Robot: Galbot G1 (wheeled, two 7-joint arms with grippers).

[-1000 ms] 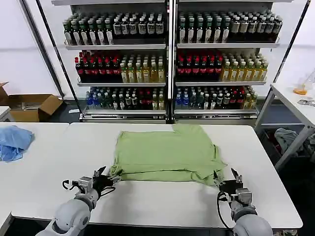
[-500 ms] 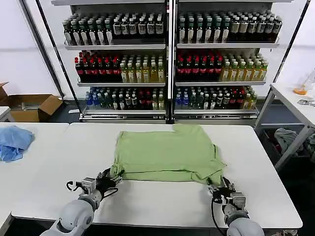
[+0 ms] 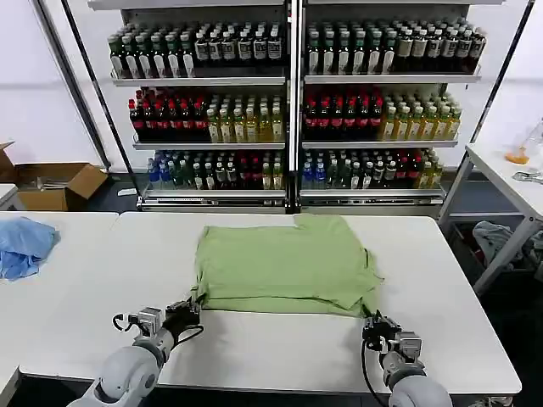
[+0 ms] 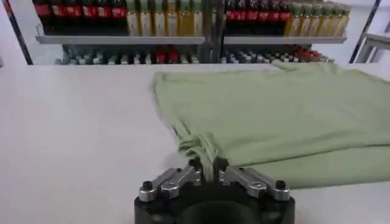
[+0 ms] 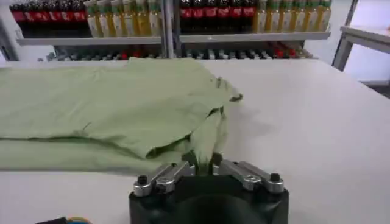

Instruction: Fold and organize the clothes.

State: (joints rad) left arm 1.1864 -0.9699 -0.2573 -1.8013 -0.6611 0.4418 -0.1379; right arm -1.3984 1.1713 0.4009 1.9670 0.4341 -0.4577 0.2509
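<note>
A plain light-green shirt [image 3: 284,264] lies spread on the white table [image 3: 280,352], its near part doubled over. My left gripper [image 3: 188,309] is shut on the shirt's near left corner; the left wrist view shows a bunched strip of cloth [image 4: 204,149] pinched between its fingers [image 4: 208,167]. My right gripper [image 3: 374,326] is shut on the near right corner, and the right wrist view shows a fold of the green fabric [image 5: 207,137] drawn into the closed gripper [image 5: 204,161]. Both grippers sit low at the table's near side.
A crumpled blue cloth [image 3: 24,244] lies at the far left. Shelves of bottles [image 3: 288,110] stand behind the table. A cardboard box [image 3: 51,182] sits on the floor at left, and another table [image 3: 509,174] stands at right.
Both grippers have lowered a little and closed on the shirt's near corners. The shirt now lies flatter and straighter.
</note>
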